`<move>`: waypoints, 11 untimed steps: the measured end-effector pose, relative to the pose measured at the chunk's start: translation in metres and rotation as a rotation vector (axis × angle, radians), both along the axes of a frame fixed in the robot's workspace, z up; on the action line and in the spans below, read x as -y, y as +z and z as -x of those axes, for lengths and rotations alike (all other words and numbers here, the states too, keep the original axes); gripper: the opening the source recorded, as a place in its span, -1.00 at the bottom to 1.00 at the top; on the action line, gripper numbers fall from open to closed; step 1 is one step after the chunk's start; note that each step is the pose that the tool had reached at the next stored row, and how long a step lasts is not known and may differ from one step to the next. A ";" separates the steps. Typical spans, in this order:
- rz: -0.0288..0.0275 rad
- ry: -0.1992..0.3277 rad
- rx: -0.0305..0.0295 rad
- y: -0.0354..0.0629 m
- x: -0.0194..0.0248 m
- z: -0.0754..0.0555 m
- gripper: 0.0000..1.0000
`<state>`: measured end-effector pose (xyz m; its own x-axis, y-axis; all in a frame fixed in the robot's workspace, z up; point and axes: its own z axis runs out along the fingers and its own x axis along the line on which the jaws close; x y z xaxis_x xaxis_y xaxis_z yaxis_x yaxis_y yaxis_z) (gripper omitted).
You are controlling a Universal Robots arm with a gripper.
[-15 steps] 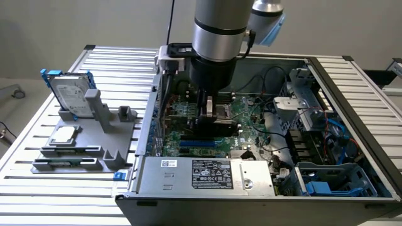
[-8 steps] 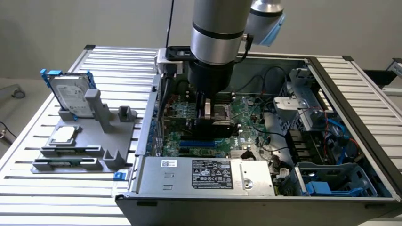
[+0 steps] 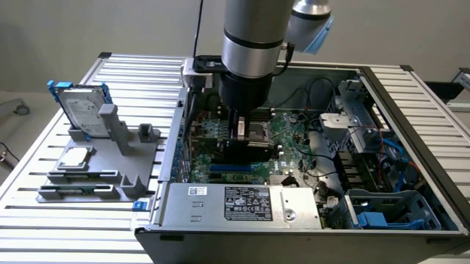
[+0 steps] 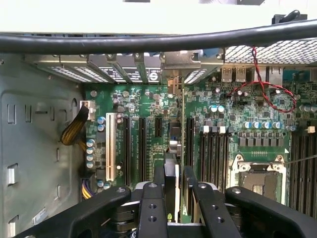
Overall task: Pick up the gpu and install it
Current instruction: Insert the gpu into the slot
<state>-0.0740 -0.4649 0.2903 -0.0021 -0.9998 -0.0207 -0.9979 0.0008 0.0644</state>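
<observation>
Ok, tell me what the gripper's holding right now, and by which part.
The gripper holds the gpu, pinched across its two faces at the upper edge, the card standing on edge over the motherboard's slots.

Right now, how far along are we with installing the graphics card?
Done: the graphics card is picked up and inside the computer case. In hand: the gripper is shut on it, holding it edge-on over the slots of the motherboard. Left: it isn't released, and I can't tell whether it is seated.
</observation>
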 end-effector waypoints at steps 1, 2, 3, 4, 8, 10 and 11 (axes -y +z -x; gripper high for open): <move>-0.0010 -0.003 0.0002 -0.0005 0.0000 0.000 -0.47; -0.0021 -0.006 0.0006 -0.0010 0.0000 0.000 -0.47; -0.0027 -0.008 0.0007 -0.0013 0.0000 0.001 -0.47; -0.0031 -0.008 0.0007 -0.0015 0.0000 0.001 -0.47; -0.0038 -0.008 0.0014 -0.0022 0.0000 0.002 -0.47; -0.0046 -0.008 0.0034 -0.0035 0.0000 0.003 -0.47; -0.0048 -0.008 0.0046 -0.0042 0.0000 0.003 -0.47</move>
